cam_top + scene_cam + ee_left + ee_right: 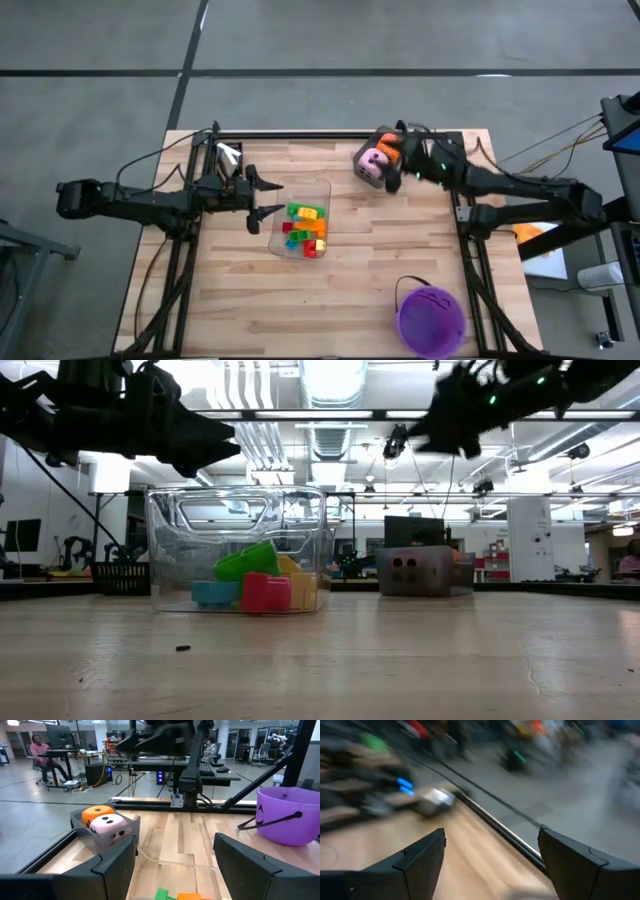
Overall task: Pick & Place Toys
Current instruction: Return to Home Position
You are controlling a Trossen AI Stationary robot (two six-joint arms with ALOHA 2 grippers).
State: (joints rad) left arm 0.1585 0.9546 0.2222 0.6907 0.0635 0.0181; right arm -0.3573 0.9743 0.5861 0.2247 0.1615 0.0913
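Observation:
Several toy bricks [306, 228], green, yellow, red, orange and teal, lie in a clear tray [322, 190] at the table's middle; the low view shows them [255, 580] on its floor. An orange die [387, 148] and a pink dotted die [372, 160] sit in a small grey bin [366, 178] at the far side, also visible in the left wrist view [102, 826]. My left gripper [276, 197] hovers open just left of the tray, level, pointing at it. My right gripper [396, 160] is open, raised above the bin's right side [432, 432], with nothing between its fingers [492, 840].
A purple bucket [432, 318] stands near the front right corner. A small white object [228, 153] lies at the far left corner beside the frame rail. Bare wood lies in front of the tray and to its right.

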